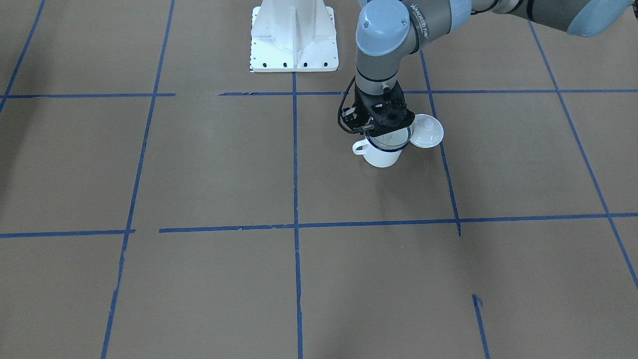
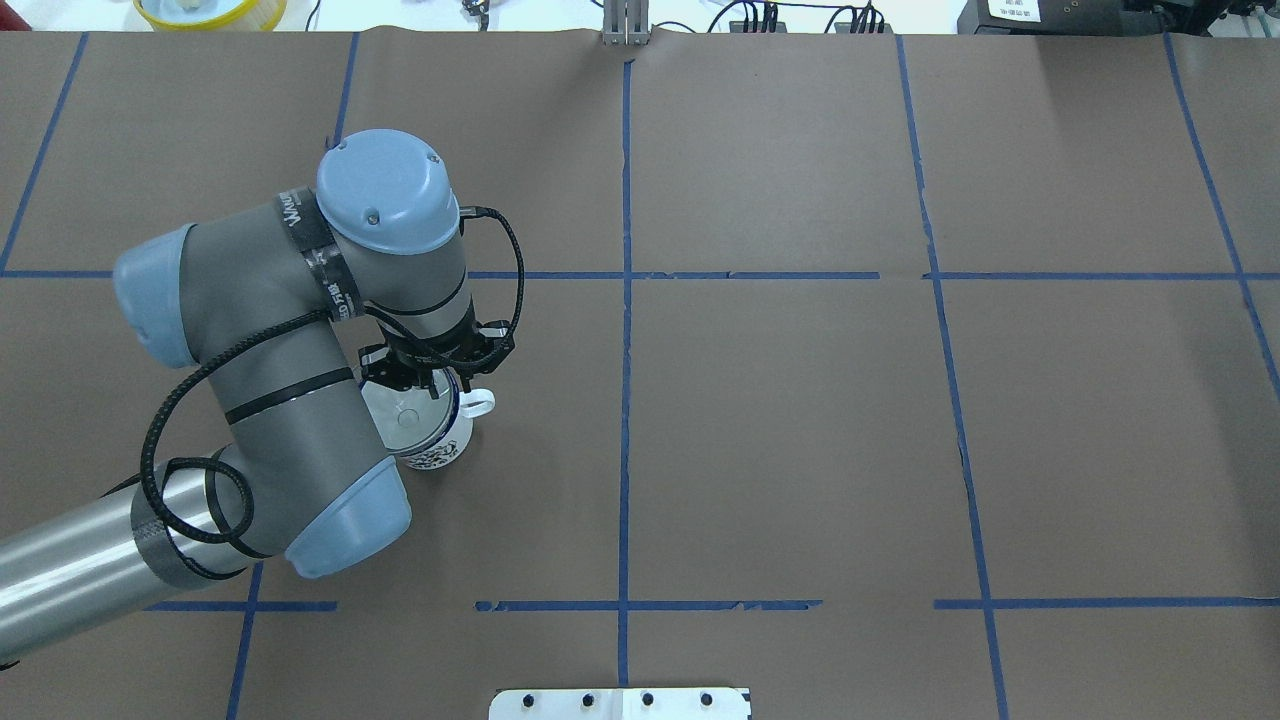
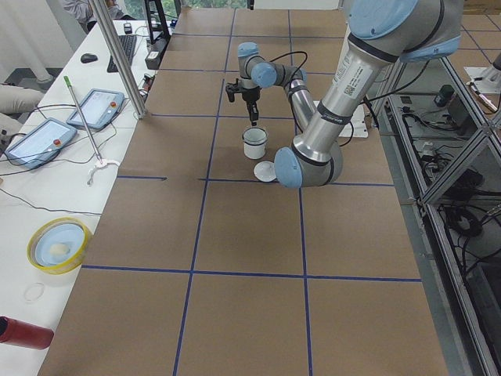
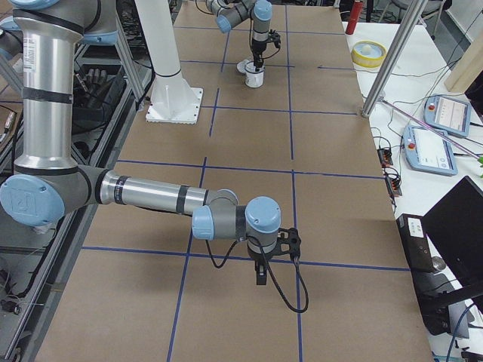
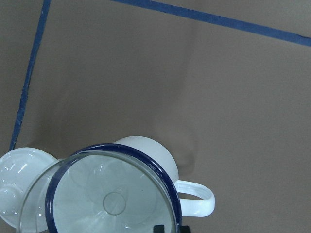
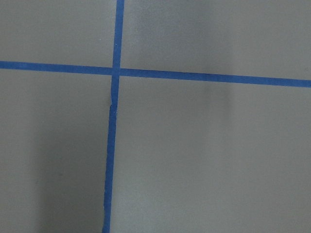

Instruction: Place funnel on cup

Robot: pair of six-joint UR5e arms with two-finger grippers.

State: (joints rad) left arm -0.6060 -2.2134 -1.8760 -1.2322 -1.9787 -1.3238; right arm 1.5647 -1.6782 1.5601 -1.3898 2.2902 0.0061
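The white mug point(image 5: 146, 150) with a dark blue rim stands on the brown table, its handle point(image 5: 197, 199) to the right. The clear funnel point(image 5: 114, 201) sits inside the mug's rim, spout down. It also shows in the overhead view point(image 2: 405, 420). My left gripper point(image 2: 425, 385) hangs straight over the mug point(image 1: 381, 155). Its fingertips point(image 5: 158, 229) stand close together across the rim of the funnel and the mug. My right gripper point(image 4: 260, 277) hovers low over bare table far from the mug; I cannot tell if it is open or shut.
A white domed lid with a knob point(image 1: 426, 130) lies on the table touching the mug's side. The white robot base point(image 1: 294, 37) stands behind. Blue tape lines cross the brown table point(image 1: 209, 164). Operator gear lies past the far edge point(image 3: 47, 243).
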